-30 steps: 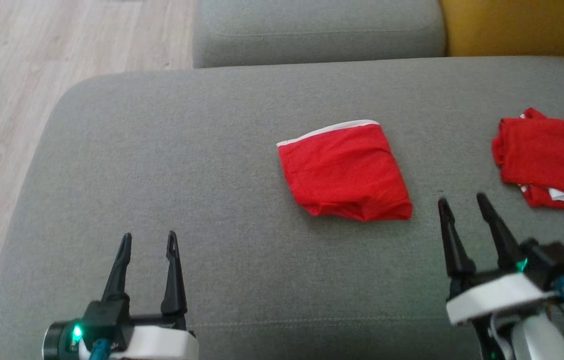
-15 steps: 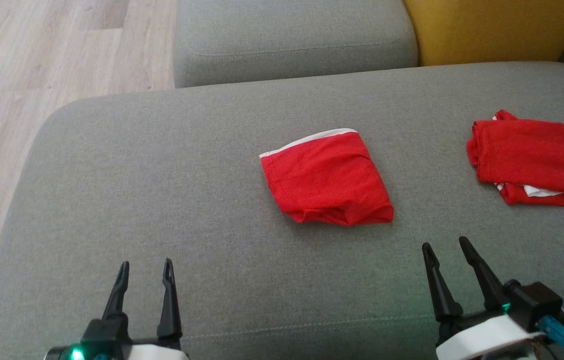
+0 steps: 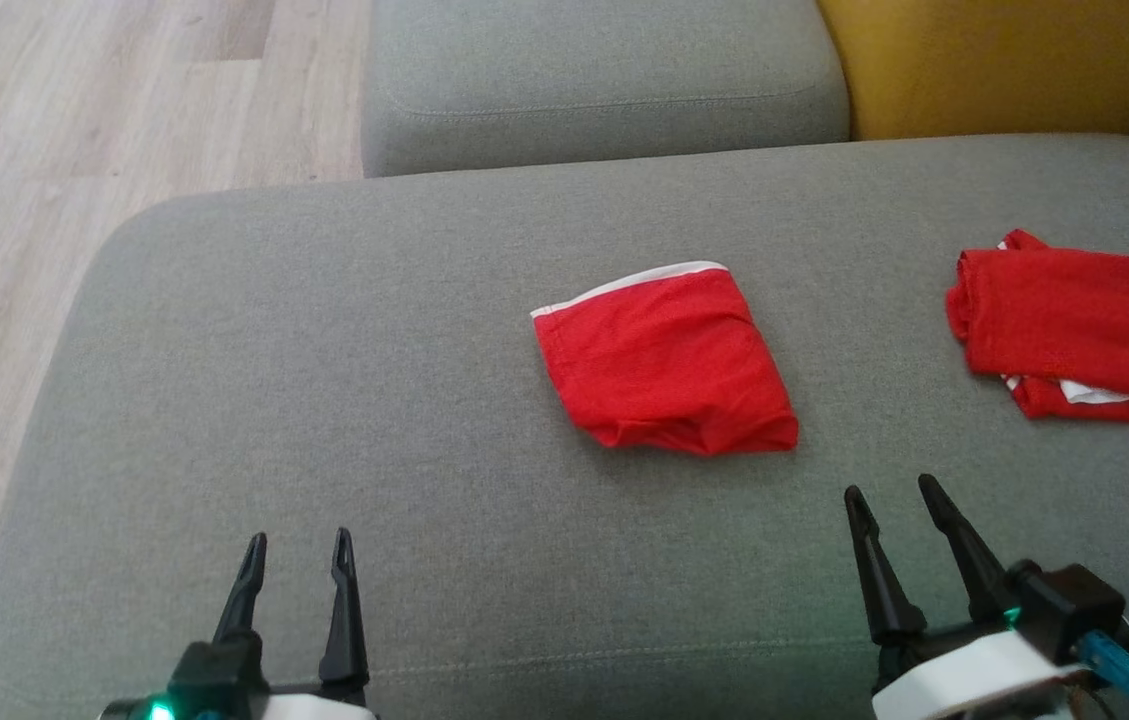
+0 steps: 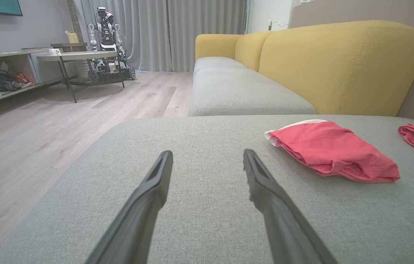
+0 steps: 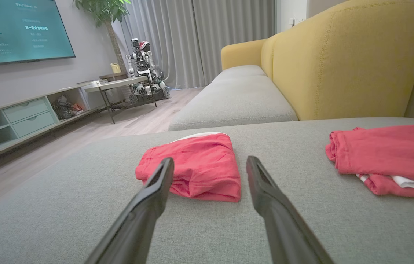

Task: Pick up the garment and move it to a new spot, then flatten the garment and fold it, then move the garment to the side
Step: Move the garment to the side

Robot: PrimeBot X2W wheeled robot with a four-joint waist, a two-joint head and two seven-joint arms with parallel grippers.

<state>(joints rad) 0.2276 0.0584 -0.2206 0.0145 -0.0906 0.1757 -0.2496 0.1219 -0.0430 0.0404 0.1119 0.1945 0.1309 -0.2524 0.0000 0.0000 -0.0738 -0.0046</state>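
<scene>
**Folded Garment on Sofa Seat, Both Hands Empty**

The red garment point(image 3: 664, 365) lies folded near the middle of the grey sofa seat point(image 3: 324, 350). Its white-trimmed edge faces the far edge of the seat and its bunched fold faces the near edge.

The left hand point(image 3: 299, 540) is at the near edge, toward the left corner. Its fingers are spread apart and hold nothing. The right hand point(image 3: 889, 487) is at the near edge just right of the garment, not touching it. Its fingers are likewise spread and empty.

A red jersey point(image 3: 1074, 330) with a dark numeral lies toward the right edge, well apart from the garment. A yellow backrest point(image 3: 984, 60) stands beyond the far right corner.
</scene>
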